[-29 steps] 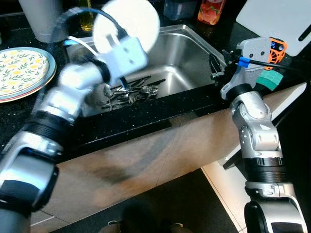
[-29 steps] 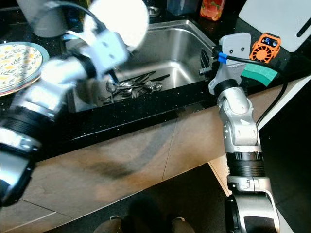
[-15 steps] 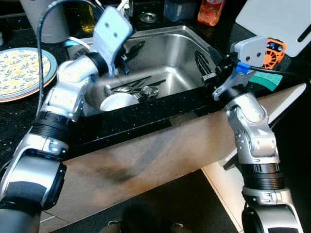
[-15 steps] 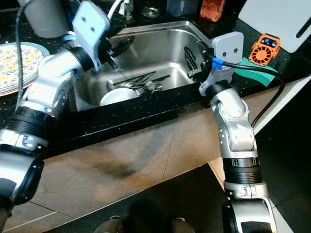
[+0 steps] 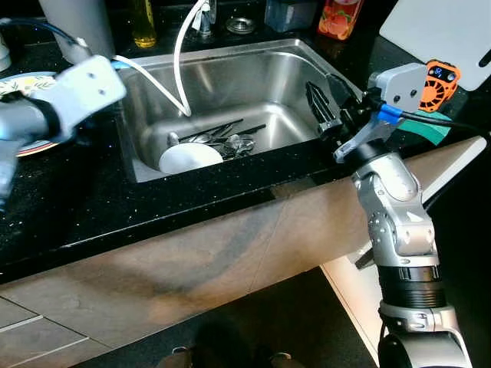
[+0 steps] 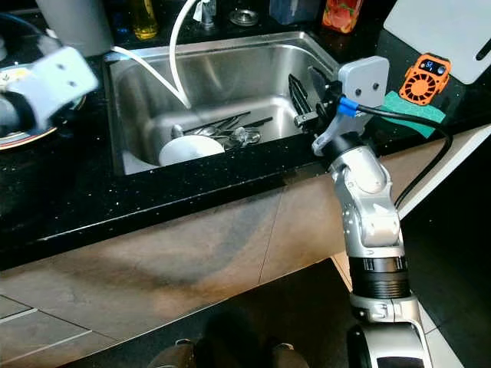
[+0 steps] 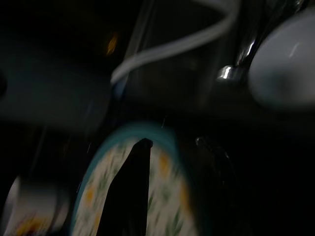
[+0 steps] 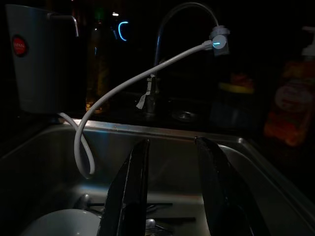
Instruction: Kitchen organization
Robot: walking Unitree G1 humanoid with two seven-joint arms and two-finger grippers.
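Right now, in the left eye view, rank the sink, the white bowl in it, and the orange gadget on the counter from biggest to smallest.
1. Sink, by far the largest.
2. White bowl, lying among the cutlery.
3. Orange gadget, looking somewhat smaller than the bowl, though part of it is hidden behind the right gripper's wrist housing.

shiny steel grey for the sink (image 5: 253, 77), with a plain white bowl (image 5: 189, 157) and silver cutlery (image 5: 222, 138) inside, and a white hose (image 5: 178, 65) looping above. black with tiny pale speckles for the countertop (image 5: 92, 207), brown tiles with darker stains on the cabinet front (image 5: 207, 253) below. teal rim and yellow-green leaf pattern on a white plate (image 7: 142, 196); orange for the small fan (image 5: 439, 80), green for the sponge (image 6: 414, 107), white for the cutting board (image 5: 445, 31), black for the right gripper (image 5: 322, 103) fingers.
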